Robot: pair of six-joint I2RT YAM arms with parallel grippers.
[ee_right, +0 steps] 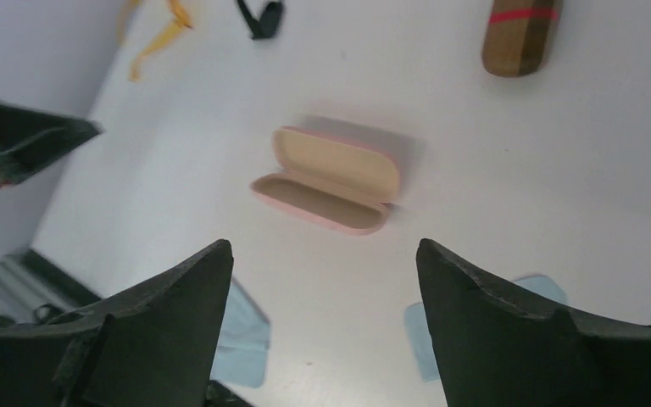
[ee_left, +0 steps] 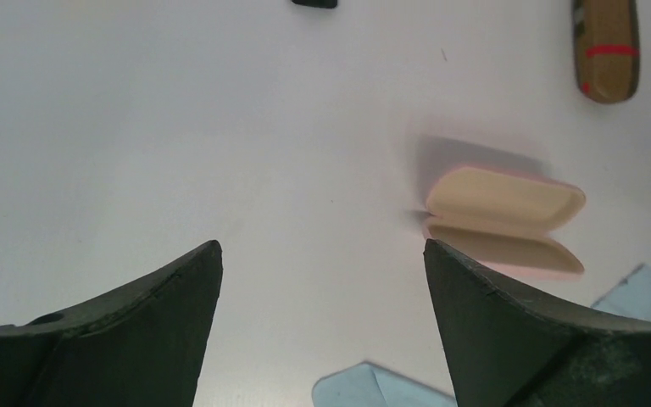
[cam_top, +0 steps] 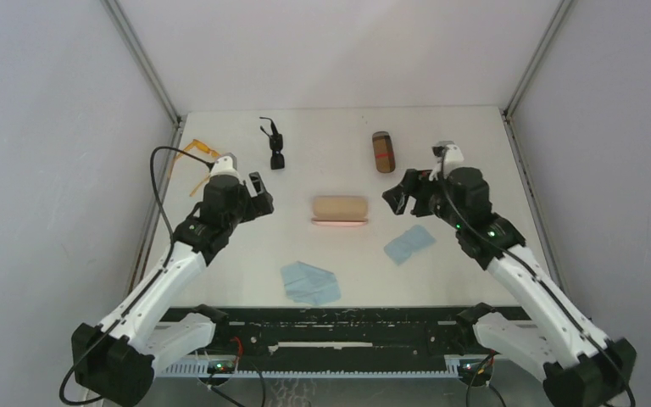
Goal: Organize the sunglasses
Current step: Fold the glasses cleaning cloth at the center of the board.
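White worktop (cam_top: pixel 331 170) holds your pink case (cam_top: pixel 340 211) open at centre, presumably to receive a pair; orange sunglasses (cam_top: pixel 197 161) and black sunglasses (cam_top: pixel 275 148) lie near its far-left corner; left gripper (ee_left: pixel 322 250), right gripper (ee_right: pixel 324 246) both open, empty

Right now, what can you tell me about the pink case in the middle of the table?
The pink case is an oblong glasses case with rounded ends. It looks like a hard shell, pink outside and cream inside. It is open: the lid stands up from a hinge along the far long side, and the shallow bottom half lies flat with nothing in it. It sits near the middle of the white table, long side toward the arms. Only the table touches it.
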